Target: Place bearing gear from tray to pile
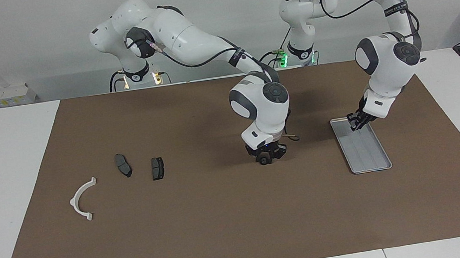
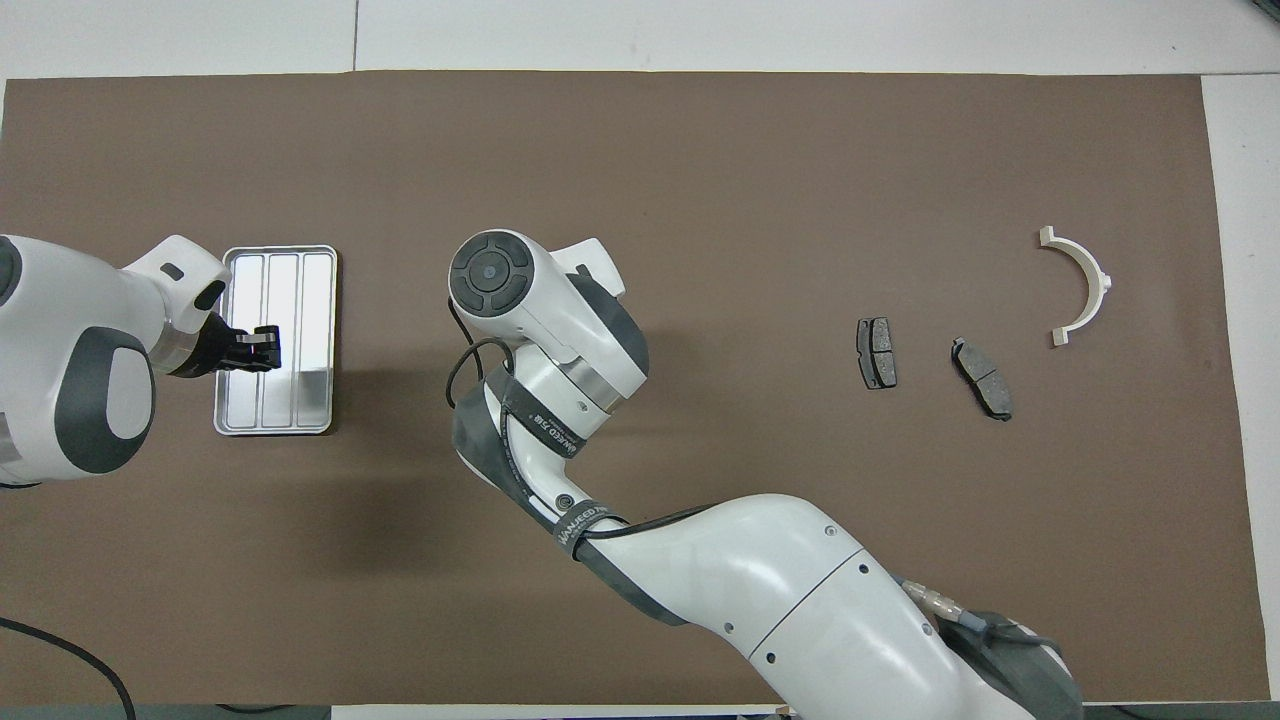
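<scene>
Right pincer (image 1: 266, 158) hangs low over the mat mid-bench, still closing. Left pincer (image 1: 356, 122) sits closed on a part over the empty tray (image 1: 370, 163). Risk: a thin grip drops it short of the brake pads (image 1: 123, 165).

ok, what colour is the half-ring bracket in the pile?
White, or off-white. The half-ring bracket shows best in the overhead view, against the brown mat.

Between the tray (image 1: 367, 159) and the pile's nearest pad (image 1: 157, 168) your path meets the right gripper (image 1: 266, 158) low over the mat (image 1: 244, 233), left gripper (image 1: 357, 123) over the tray's robot-side end, bare mat elsewhere.
</scene>
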